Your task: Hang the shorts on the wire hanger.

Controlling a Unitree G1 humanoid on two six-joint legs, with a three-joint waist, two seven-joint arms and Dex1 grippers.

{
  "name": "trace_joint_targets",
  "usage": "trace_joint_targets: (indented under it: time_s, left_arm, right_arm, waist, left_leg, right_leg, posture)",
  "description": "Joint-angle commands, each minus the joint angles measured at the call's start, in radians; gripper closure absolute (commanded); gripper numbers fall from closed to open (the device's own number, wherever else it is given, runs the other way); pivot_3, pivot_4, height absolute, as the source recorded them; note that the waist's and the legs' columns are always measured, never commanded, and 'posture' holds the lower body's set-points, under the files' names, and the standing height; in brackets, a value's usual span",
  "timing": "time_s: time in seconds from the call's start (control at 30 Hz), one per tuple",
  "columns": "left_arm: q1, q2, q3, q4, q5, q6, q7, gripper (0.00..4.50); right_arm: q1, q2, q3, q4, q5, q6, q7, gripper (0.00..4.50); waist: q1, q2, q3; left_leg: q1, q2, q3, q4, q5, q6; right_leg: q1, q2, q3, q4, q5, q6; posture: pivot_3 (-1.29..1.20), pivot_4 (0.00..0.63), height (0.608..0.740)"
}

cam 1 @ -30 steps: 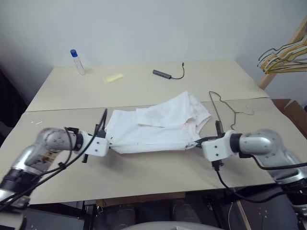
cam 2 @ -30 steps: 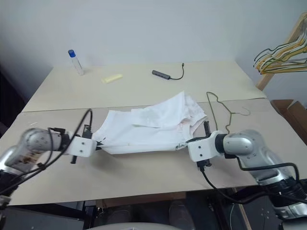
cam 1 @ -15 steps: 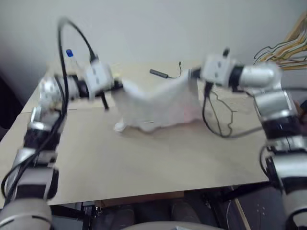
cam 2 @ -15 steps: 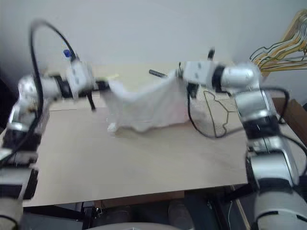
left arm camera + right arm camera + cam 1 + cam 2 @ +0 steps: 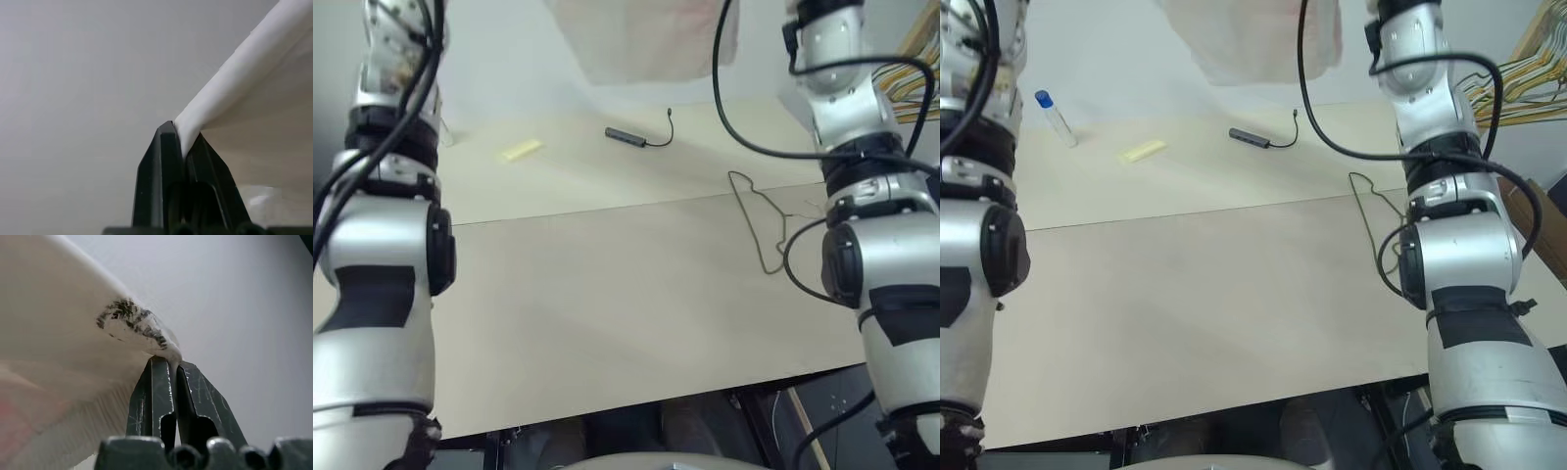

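The shorts (image 5: pixel 646 39) hang in the air above the tabletop (image 5: pixel 607 294), stretched between the left gripper (image 5: pixel 180 142) and right gripper (image 5: pixel 170 364), each with its jaws pinched tight on a cloth edge, while the wire hanger (image 5: pixel 759 220) lies flat on the tabletop below, nearer the right arm.

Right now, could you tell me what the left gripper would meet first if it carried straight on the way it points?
Probably nothing nearby: past the left gripper, shut on the shorts, there is plain wall; depth is unclear.
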Motion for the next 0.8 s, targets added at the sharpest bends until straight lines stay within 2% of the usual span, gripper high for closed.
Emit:
trace_joint_targets:
  time_s: [0.03, 0.1, 0.23, 0.3, 0.37, 0.53, 0.6, 0.8]
  left_arm:
    - [0.200, 0.044, 0.010, -0.219, -0.122, -0.048, -0.281, 4.43]
    - [0.386, 0.092, 0.011, -0.428, -0.209, 0.032, -0.437, 4.43]
    - [0.717, 0.209, 0.023, -0.816, -0.327, 0.241, -0.635, 4.43]
    - [0.857, 0.276, 0.036, -0.961, -0.363, 0.334, -0.706, 4.43]
    - [0.983, 0.344, 0.051, -1.082, -0.389, 0.426, -0.767, 4.43]
    - [1.157, 0.445, 0.087, -1.226, -0.439, 0.526, -0.884, 4.43]
    - [1.198, 0.478, 0.094, -1.254, -0.448, 0.549, -0.931, 4.43]
    - [1.318, 0.579, 0.097, -1.340, -0.466, 0.565, -1.099, 4.43]
  right_arm:
    - [0.113, -0.024, 0.005, 0.004, 0.080, -0.105, 0.269, 4.50]
    - [0.213, -0.042, 0.029, -0.016, 0.109, -0.161, 0.443, 4.50]
    - [0.385, -0.059, 0.071, -0.080, 0.177, -0.233, 0.725, 4.50]
    - [0.459, -0.071, 0.103, -0.111, 0.193, -0.258, 0.845, 4.50]
    - [0.517, -0.091, 0.135, -0.130, 0.172, -0.297, 0.903, 4.50]
    - [0.571, -0.127, 0.170, -0.157, 0.108, -0.348, 0.919, 4.50]
    - [0.575, -0.144, 0.183, -0.162, 0.049, -0.364, 0.878, 4.50]
    - [0.582, -0.186, 0.219, -0.180, -0.160, -0.365, 0.689, 4.50]
  waist:
    - [-0.010, 0.000, 0.000]
    - [-0.029, 0.000, 0.000]
    - [-0.066, 0.000, 0.000]
    - [-0.084, 0.000, 0.000]
    - [-0.096, 0.000, 0.000]
    - [-0.095, 0.000, 0.001]
    - [-0.091, 0.000, 0.001]
    - [-0.071, 0.000, 0.001]
  left_leg:
    - [0.002, -0.001, 0.000, 0.000, 0.001, 0.002]
    - [0.002, -0.001, -0.002, 0.000, 0.002, 0.003]
    - [0.010, -0.002, -0.007, 0.001, 0.003, 0.004]
    - [0.013, -0.001, -0.009, 0.002, 0.004, 0.004]
    - [0.019, -0.002, -0.009, 0.002, 0.004, 0.005]
    - [0.041, -0.001, -0.009, 0.000, 0.003, 0.005]
    - [0.048, 0.000, -0.009, -0.001, 0.001, 0.007]
    - [0.046, 0.004, -0.008, -0.001, -0.002, 0.007]
  right_leg:
    - [0.003, 0.000, 0.000, -0.001, 0.000, 0.000]
    - [0.005, -0.001, 0.000, -0.002, 0.000, 0.001]
    - [0.012, -0.001, 0.000, 0.003, 0.000, 0.001]
    - [0.015, -0.001, 0.001, 0.003, 0.000, 0.001]
    - [0.019, -0.001, 0.002, 0.002, 0.000, 0.001]
    - [0.043, 0.001, 0.001, -0.003, -0.001, 0.002]
    - [0.052, 0.001, 0.000, -0.007, -0.002, 0.002]
    - [0.051, 0.004, 0.000, -0.012, -0.002, 0.001]
  posture:
    - [-0.13, 0.000, 0.740]
    - [-0.13, 0.000, 0.740]
    - [-0.12, 0.000, 0.740]
    - [-0.11, 0.000, 0.740]
    - [-0.11, 0.000, 0.740]
    - [-0.11, 0.000, 0.740]
    - [-0.11, 0.000, 0.740]
    - [-0.13, 0.000, 0.740]
